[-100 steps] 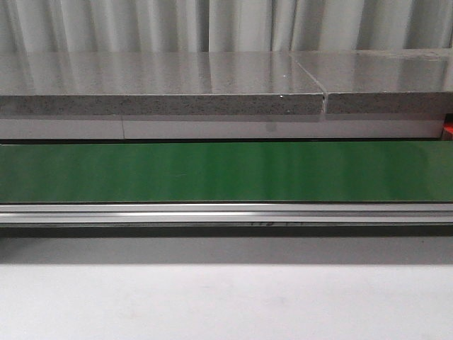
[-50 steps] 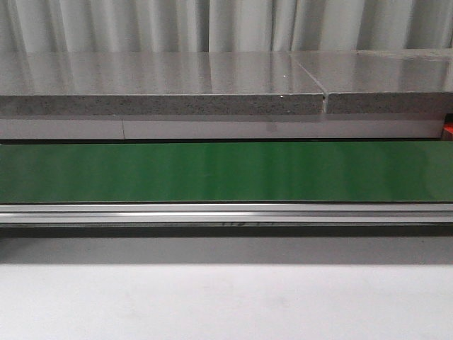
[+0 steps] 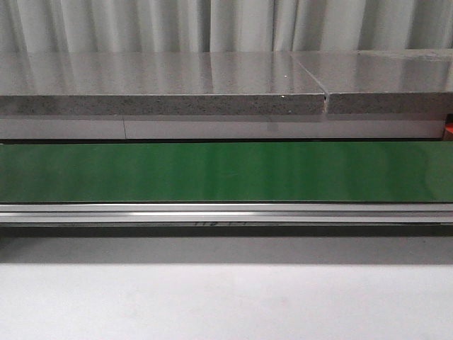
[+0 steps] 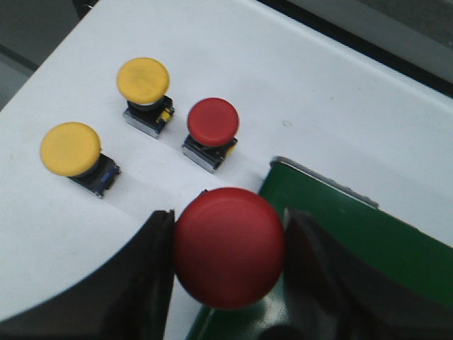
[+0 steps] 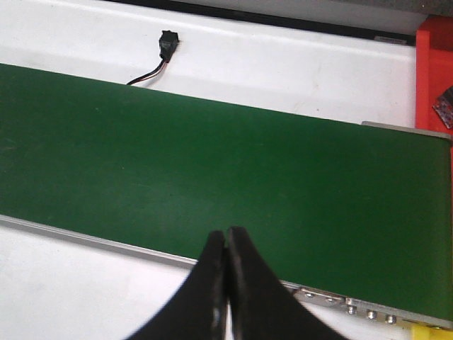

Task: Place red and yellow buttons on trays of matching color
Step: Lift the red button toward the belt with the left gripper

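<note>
gripping a red button (image 4: 228,247) by its domed cap, the left gripper (image 4: 230,265) has one dark finger (image 4: 145,283) pressed to each side of the cap, which sits above the corner where the green conveyor belt (image 4: 354,248) meets the white table (image 4: 297,78). three more buttons stand on that table just beyond it — a second red button (image 4: 212,127) nearest the belt's corner, a yellow button (image 4: 144,83) beside that one, and another yellow button (image 4: 73,152) a little apart from both, each upright on a small dark base.

the right gripper (image 5: 225,283) hangs over the near edge of the belt (image 5: 212,163) with its two black fingertips pressed flat together and nothing between them. beyond the belt in that view lie a small black connector with a red and black lead (image 5: 163,49) on the white surface and, at the side, the edge of a red tray (image 5: 433,71) — what sits inside it is too cut off to tell.

from the front, only the green belt (image 3: 226,170), its aluminium rail (image 3: 226,212), a grey speckled stone slab (image 3: 163,88) behind it and a pale curtain (image 3: 226,25) show; neither arm appears there.
</note>
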You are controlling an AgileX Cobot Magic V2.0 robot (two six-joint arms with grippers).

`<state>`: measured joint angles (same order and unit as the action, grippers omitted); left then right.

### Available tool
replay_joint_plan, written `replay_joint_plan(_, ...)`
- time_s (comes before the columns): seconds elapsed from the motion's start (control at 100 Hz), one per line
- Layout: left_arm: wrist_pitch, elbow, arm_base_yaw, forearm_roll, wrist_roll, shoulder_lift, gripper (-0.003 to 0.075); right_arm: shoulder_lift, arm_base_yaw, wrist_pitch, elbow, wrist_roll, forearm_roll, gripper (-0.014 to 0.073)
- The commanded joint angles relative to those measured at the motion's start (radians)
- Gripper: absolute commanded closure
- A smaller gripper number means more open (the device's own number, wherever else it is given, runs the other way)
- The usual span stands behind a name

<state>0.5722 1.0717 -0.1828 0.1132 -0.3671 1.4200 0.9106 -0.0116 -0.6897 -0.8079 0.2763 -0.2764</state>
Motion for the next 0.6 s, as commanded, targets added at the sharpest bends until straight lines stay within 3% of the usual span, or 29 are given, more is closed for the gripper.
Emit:
replay_joint_plan(0.0,-0.019,0.029,0.044,0.002,0.027,-0.044,0.0722,-0.016,0.001,0.053,-0.025,0.008,-0.010,0.0661)
replay_joint_plan(0.22,-0.026,0.029,0.133,0.000,0.045,-0.035,0.0722,-0.016,0.001,0.053,-0.025,0.008,-0.010,0.0661)
replay_joint_plan(0.59,-0.010,0.027,0.152,-0.001,0.045,0.053,0.0722,-0.016,0.001,0.054,-0.025,0.008,-0.010,0.0661)
